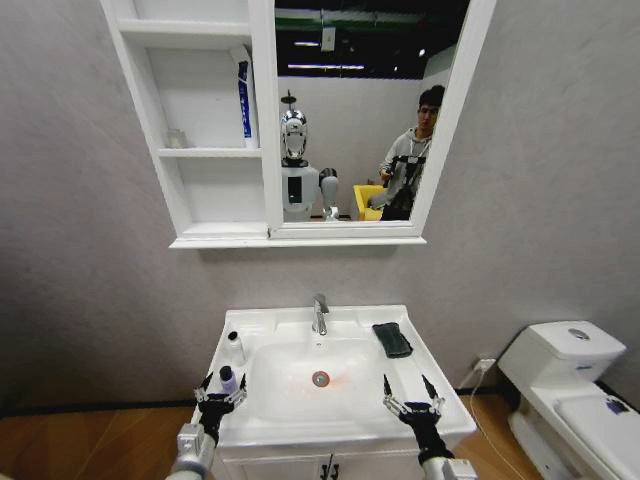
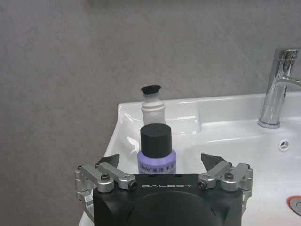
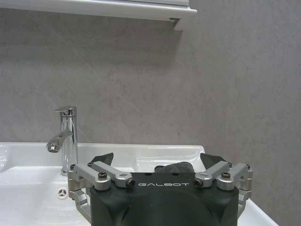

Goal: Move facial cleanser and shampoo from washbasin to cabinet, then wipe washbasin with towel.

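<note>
**Head view: left gripper lined up on first bottle, jaws apart**

Head view: the washbasin (image 1: 300,425) is seen below the cabinet (image 1: 200,150). Two bottles are stood on its left rim. The purple bottle (image 1: 228,379) with a black cap is nearest the robot; a clear white bottle (image 1: 235,346) is set just behind it, toward the wall. Which is cleanser and which shampoo cannot be told. The towel (image 1: 392,339) is laid on the right rim, beside the tap (image 1: 320,314).

The left gripper (image 1: 221,395) is placed at the purple bottle, fingers spread wide either side, not touching. In the left wrist view the purple bottle (image 2: 156,151) is centred between the open fingertips, with the white bottle (image 2: 153,106) behind it. The right gripper (image 1: 413,399) is held over the front right rim, also open, nothing gripped; the towel (image 3: 174,168) is seen just past it.

Handling, judged: the bottle is small, rigid, likely light, smooth plastic, so possibly slippery and easily tipped on glazed ceramic. It is best taken on the cylindrical body below the cap, squarely. The neighbouring bottle could be knocked if the closing is skewed.
</note>
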{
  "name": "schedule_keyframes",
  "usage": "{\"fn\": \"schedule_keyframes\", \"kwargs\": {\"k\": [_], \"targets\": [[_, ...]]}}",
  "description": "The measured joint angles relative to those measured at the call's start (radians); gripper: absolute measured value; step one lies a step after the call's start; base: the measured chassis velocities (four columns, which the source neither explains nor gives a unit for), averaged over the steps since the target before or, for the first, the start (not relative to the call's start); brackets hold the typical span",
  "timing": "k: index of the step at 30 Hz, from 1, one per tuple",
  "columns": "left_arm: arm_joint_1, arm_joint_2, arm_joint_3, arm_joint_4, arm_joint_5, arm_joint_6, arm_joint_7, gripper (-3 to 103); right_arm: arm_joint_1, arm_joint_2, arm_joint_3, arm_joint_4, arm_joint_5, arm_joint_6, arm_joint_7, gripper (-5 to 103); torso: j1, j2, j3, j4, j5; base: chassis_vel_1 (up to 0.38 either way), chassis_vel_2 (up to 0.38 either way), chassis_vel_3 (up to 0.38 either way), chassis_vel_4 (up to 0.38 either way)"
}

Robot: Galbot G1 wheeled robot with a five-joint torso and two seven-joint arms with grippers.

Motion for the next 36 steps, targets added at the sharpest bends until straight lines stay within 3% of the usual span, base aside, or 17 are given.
{"fn": "schedule_keyframes", "kwargs": {"k": [5,7,8,10,12,15,17,24,27,28,29,31,32,34,36], "targets": [[-0.008,-0.006,-0.002,0.026,0.005,-0.003,0.000,93,-0.001,-0.002,0.004,-0.002,0.003,0.002,0.000,100,0.000,0.000,0.000,0.0001,-0.0001,0.000,0.000,0.000,0.000],[-0.020,-0.011,-0.004,0.046,0.008,-0.004,0.004,77,-0.002,-0.003,0.007,-0.004,0.005,0.003,0.001,100,0.000,0.000,0.000,0.0001,0.0000,0.000,0.000,0.000,0.000],[-0.020,-0.011,-0.004,0.046,0.008,-0.004,0.004,77,-0.002,-0.003,0.007,-0.004,0.005,0.003,0.001,100,0.000,0.000,0.000,0.0001,0.0000,0.000,0.000,0.000,0.000],[-0.028,-0.012,-0.005,0.057,0.006,-0.004,0.006,66,-0.005,-0.003,0.008,-0.004,0.005,0.003,0.002,100,0.000,0.000,0.000,0.0000,0.0000,0.000,0.000,0.000,0.000],[-0.030,-0.012,-0.005,0.062,0.005,-0.004,0.006,66,-0.006,-0.003,0.008,-0.004,0.005,0.003,0.002,100,0.000,0.000,0.000,0.0000,0.0000,0.000,0.000,0.000,0.000],[-0.035,-0.010,-0.006,0.072,0.000,-0.007,0.007,49,-0.007,-0.003,0.008,-0.004,0.004,0.003,0.002,100,0.000,0.000,0.000,0.0000,0.0000,0.000,0.000,0.000,0.000],[-0.036,-0.008,-0.006,0.073,-0.001,-0.010,0.007,44,-0.007,-0.002,0.008,-0.004,0.004,0.003,0.002,100,0.000,0.000,0.000,0.0000,-0.0001,0.000,0.000,0.000,0.000],[-0.034,0.005,-0.008,0.053,-0.017,-0.011,0.006,42,-0.005,-0.002,0.006,-0.001,0.003,-0.001,0.003,100,0.000,0.000,0.000,0.0001,-0.0002,0.000,0.000,0.000,0.000],[-0.038,0.040,-0.006,0.013,-0.043,0.001,-0.003,42,-0.004,-0.002,0.003,0.000,0.001,-0.002,0.003,100,0.000,0.000,0.000,0.0001,-0.0003,0.000,0.000,0.000,0.000],[-0.042,0.091,-0.005,-0.016,-0.069,0.011,-0.012,42,-0.004,-0.003,0.000,0.000,0.000,-0.003,0.003,100,0.000,0.000,0.000,-0.0001,-0.0002,0.000,0.000,0.000,0.000],[-0.042,0.091,-0.005,-0.016,-0.069,0.011,-0.012,42,-0.004,-0.003,0.000,0.000,0.000,-0.003,0.003,100,0.000,0.000,0.000,-0.0001,-0.0002,0.000,0.000,0.000,0.000],[-0.051,0.193,-0.021,-0.068,-0.133,0.035,-0.030,42,-0.005,-0.005,-0.007,-0.001,-0.004,-0.003,0.003,100,0.000,0.000,0.000,0.0003,-0.0003,0.000,0.000,0.000,0.000],[-0.051,0.193,-0.021,-0.068,-0.133,0.035,-0.030,42,-0.005,-0.005,-0.007,-0.001,-0.004,-0.003,0.003,100,0.000,0.000,0.000,0.0003,-0.0003,0.000,0.000,0.000,0.000],[-0.079,0.304,-0.040,-0.144,-0.251,0.082,-0.068,42,-0.007,-0.005,-0.012,-0.001,-0.006,-0.003,0.002,100,0.000,0.000,0.000,0.0003,-0.0005,0.000,0.000,0.000,0.000],[-0.095,0.344,-0.047,-0.175,-0.294,0.110,-0.093,42,-0.009,-0.005,-0.014,0.000,-0.007,-0.003,0.001,100,0.000,0.000,0.000,0.0000,-0.0003,0.000,0.000,0.000,0.000]]}}
